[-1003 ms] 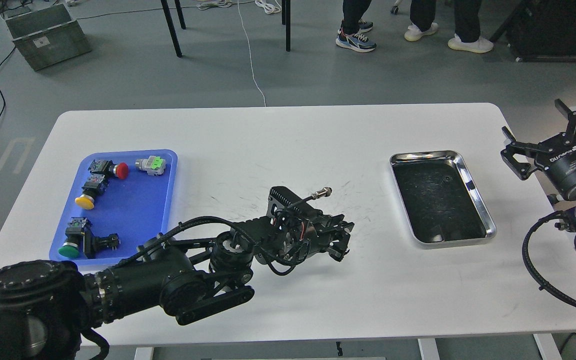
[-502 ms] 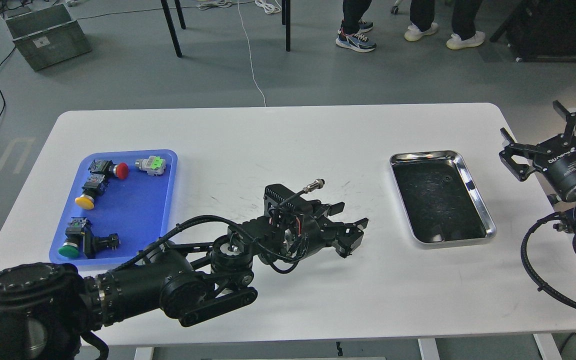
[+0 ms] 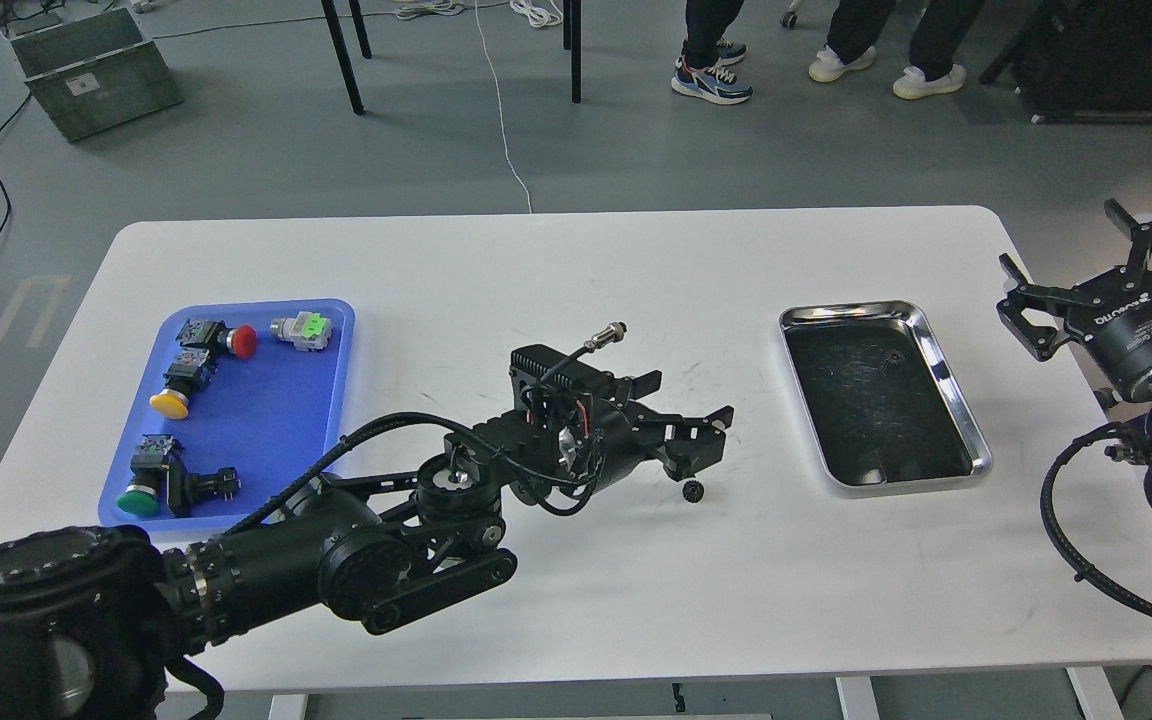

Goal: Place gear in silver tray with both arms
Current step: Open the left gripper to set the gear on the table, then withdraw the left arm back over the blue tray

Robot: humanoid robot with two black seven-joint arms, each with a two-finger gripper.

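Head view: my left gripper hangs over mid-table with its fingers spread and nothing between them. The gear (small, dark, toothed) lies on the white table just below the fingertips, apart from them and between the blue tray and the silver tray. The silver tray sits well to the right; I can make out no gear in it. My right gripper waits beyond the tray's right rim, fingers spread, holding nothing.

Progress, as I judge it: the gear lies loose at a midway point. Remaining steps: the pickup, then the placement in the silver tray.
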